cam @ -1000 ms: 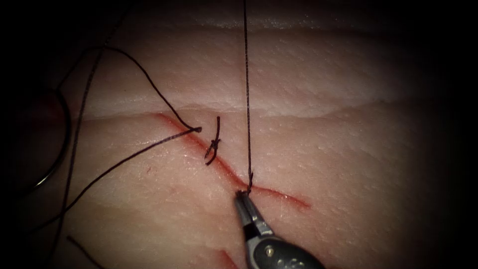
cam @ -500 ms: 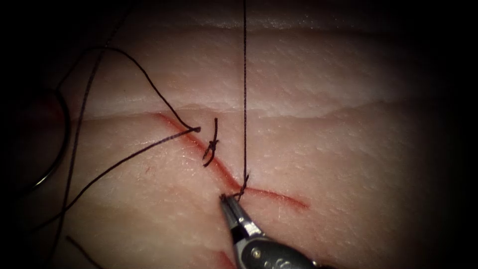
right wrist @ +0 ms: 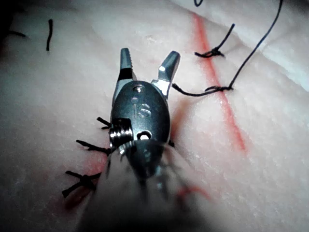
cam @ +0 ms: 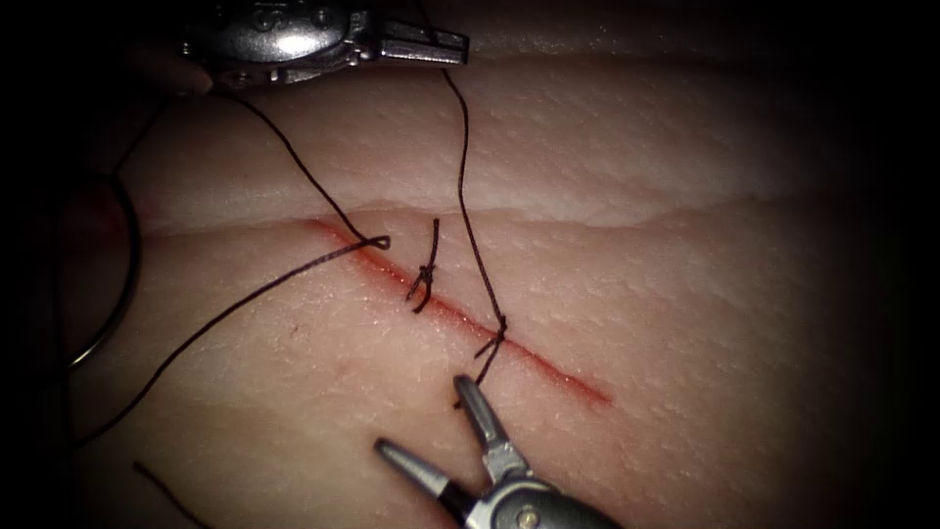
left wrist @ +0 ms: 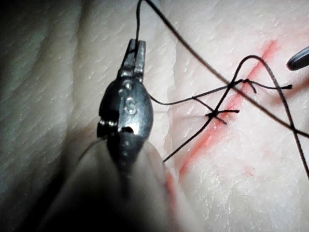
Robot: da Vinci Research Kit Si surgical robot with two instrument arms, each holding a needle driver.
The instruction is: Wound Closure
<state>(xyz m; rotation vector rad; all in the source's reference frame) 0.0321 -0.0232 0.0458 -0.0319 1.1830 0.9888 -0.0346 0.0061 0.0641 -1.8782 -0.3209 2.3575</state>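
The endoscope looks down on the cut (cam: 460, 313) from above and in front. Each wrist camera looks along its own shaft from very close: one past the left tool (left wrist: 136, 50), the other past the right tool (right wrist: 148, 63). All three share the cut.

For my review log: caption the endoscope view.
Right tool open beside knot on cut; left tool holds thread.
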